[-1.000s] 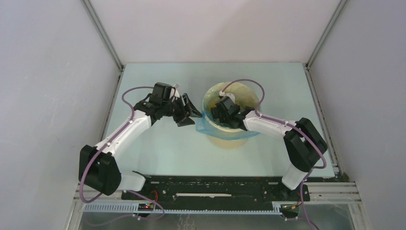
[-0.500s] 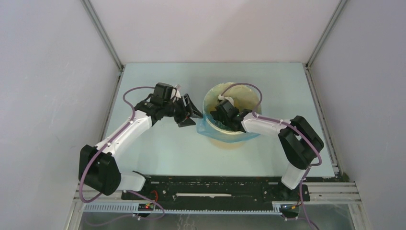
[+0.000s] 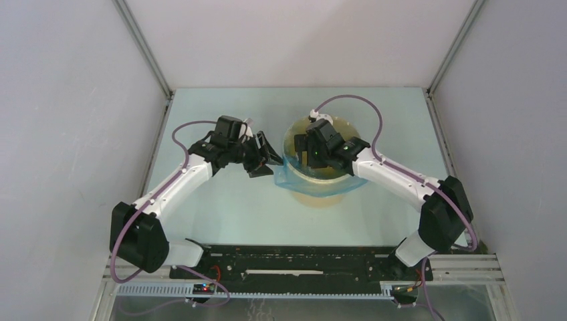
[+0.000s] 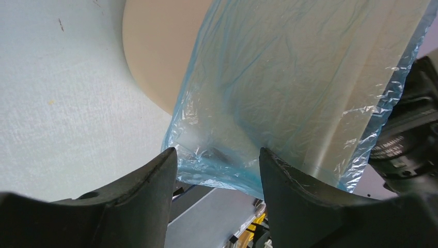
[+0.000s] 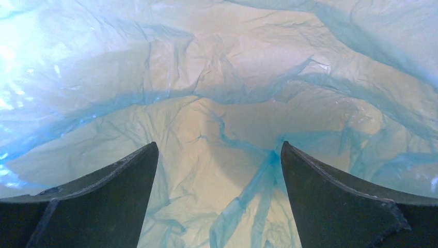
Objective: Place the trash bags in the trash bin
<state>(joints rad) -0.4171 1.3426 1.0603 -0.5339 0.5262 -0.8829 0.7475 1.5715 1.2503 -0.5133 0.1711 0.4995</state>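
The tan trash bin (image 3: 319, 196) stands mid-table, right of centre. The light-blue trash bag (image 3: 286, 175) lines its inside and hangs folded over the near and left rim. My left gripper (image 3: 267, 156) is open just left of the bin; in the left wrist view its jaws stand apart around the bag's hanging edge (image 4: 222, 160) without closing on it, against the bin wall (image 4: 155, 62). My right gripper (image 3: 309, 148) is open, pointing down into the bin mouth; the right wrist view shows only crinkled bag film (image 5: 222, 103) over the bin's inside.
Grey enclosure walls stand left, right and behind. The pale green table (image 3: 220, 207) spreads around the bin. A black rail (image 3: 301, 262) with the arm bases runs along the near edge.
My right arm has lifted and swung, its gripper rising from deep in the bin toward the rim. The left arm and the bin have not moved.
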